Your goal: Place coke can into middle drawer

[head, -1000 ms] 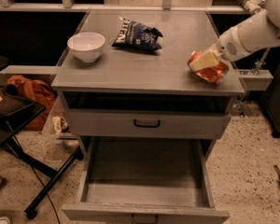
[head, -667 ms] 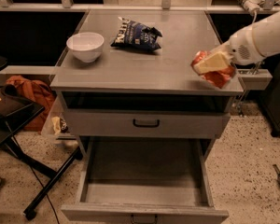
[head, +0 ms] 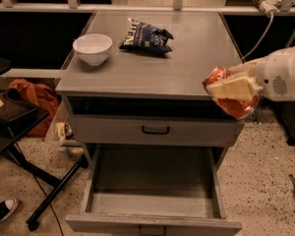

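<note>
Well, only one view shows this moment. The can (head: 238, 108) is up in the air at the right front corner of the cabinet top (head: 187, 68), tipped over on a slant. Part of it hangs out past the edge.

The can is small and thin-walled, and it looks dented, so it is likely light and easy to crush. Its skin is smooth and may slip. The best place to hold it is around the round middle, with a soft squeeze, not at the shiny ends.

The gripper (head: 225, 89) comes in from the right on the white arm (head: 282, 73). It is closed around the middle of the can. One pale finger (head: 233, 87) lies flat across the front of the can; the other finger is hidden behind it. The gripper touches nothing else.

The middle drawer (head: 152, 178) is pulled out below, to the left of the can and lower. It has nothing in it. The top drawer (head: 156, 130) above it is shut. A white bowl (head: 92, 48) and a chip bag (head: 146, 35) sit on the cabinet top, well apart from the can.
</note>
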Tool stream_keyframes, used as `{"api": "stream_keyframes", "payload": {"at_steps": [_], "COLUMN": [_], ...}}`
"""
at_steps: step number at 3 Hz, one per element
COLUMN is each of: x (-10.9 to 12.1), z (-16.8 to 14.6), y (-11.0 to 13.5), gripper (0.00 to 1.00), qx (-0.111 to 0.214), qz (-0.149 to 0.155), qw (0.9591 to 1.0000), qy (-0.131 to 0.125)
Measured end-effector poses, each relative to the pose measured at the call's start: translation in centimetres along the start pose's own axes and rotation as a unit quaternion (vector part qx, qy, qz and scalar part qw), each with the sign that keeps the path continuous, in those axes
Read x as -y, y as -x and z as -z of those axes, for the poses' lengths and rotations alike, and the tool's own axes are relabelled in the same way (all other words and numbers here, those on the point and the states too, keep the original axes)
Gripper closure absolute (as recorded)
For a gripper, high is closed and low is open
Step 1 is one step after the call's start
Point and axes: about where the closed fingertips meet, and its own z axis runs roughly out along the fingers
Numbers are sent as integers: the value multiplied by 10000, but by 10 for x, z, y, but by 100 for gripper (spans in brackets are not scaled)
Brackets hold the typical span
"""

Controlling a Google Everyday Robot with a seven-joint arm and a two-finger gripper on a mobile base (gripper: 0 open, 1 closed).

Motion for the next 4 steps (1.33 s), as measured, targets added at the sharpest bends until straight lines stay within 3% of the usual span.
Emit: {"api": "stream_keyframes", "payload": {"at_steps": [1, 2, 3, 4], "x": [-38, -31, -30, -37], "z": [-30, -83, -156, -172], "y": [-31, -74, -109, -112], "gripper": [100, 100, 100, 100], "qx": [336, 420, 92, 7], "qz": [-691, -1454, -2219, -2358], "qw": [9967, 9870, 9681, 9630], "qy": [252, 543, 1159, 1307]}}
